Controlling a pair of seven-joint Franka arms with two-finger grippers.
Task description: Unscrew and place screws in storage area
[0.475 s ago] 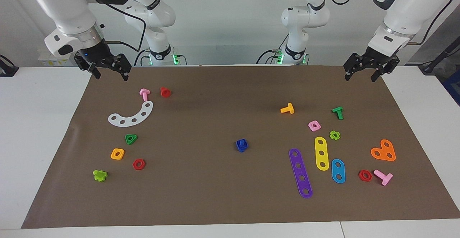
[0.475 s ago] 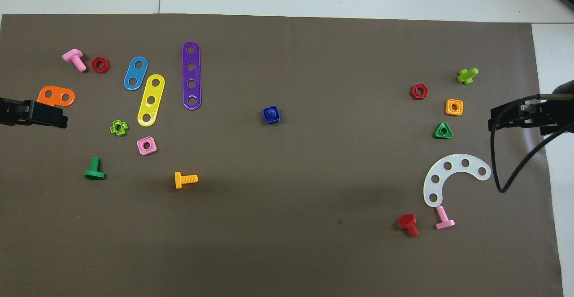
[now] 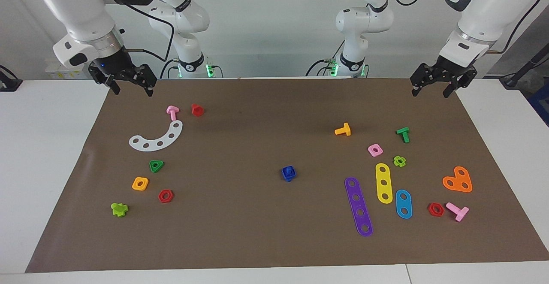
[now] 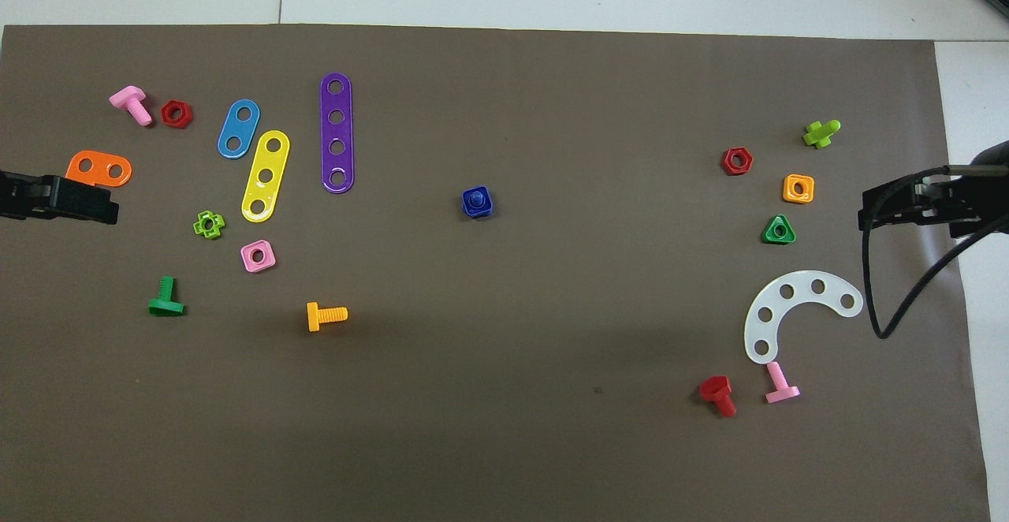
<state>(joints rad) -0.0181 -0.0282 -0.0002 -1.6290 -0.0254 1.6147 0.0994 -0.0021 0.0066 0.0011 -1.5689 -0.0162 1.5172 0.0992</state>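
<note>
Blue screw (image 3: 289,173) upright, shank skyward

A plain brown mat (image 3: 257,241) covers the white table (image 3: 43,146). The screw (image 3: 289,173) at the mat's middle is dark blue. Strips are purple (image 3: 358,206), yellow (image 3: 384,182) and light blue (image 3: 403,203); the heart-shaped plate (image 3: 457,180) is orange, the curved strip (image 3: 156,137) white. Both grippers (image 3: 430,87) (image 3: 129,87) are black on white arms.
</note>
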